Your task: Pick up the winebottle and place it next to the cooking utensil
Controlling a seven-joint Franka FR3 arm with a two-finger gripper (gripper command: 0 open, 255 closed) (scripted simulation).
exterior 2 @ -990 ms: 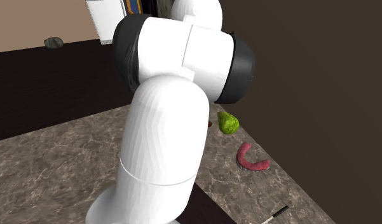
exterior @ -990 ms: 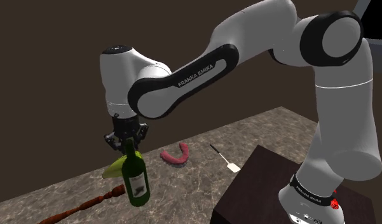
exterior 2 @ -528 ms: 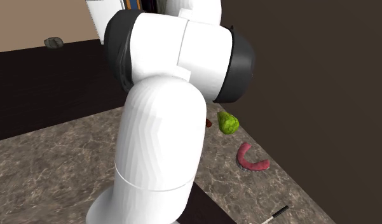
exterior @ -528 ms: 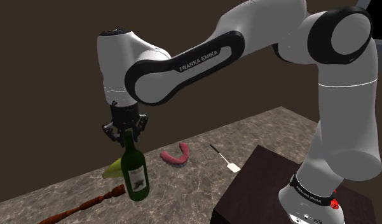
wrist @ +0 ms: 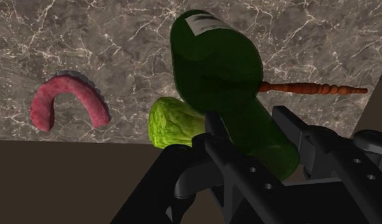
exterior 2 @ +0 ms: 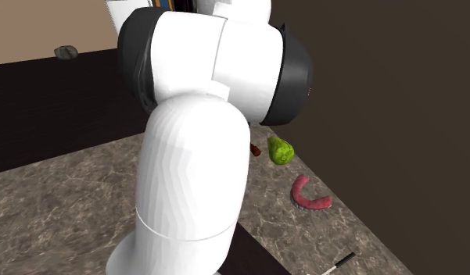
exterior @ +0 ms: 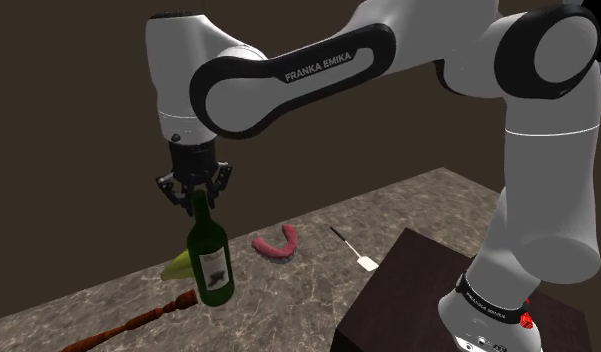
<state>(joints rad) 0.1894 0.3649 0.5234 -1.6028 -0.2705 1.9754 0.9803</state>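
Gripper [exterior: 196,193] squeezed tight on the neck of the green wine bottle [exterior: 212,262], so no slipping. Bottle hanging just over the stone counter [exterior: 408,205], well apart from the spatula [exterior: 350,247]. Still low, could bump the 1 green fruit [exterior: 174,267].

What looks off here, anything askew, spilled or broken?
Only the green wine bottle: it hangs slightly tilted from the end effector, clasped at the neck, base toward the shoulder view's right. Nothing looks spilled or damaged; the pink curved piece and green lumpy item lie on the marbled counter.
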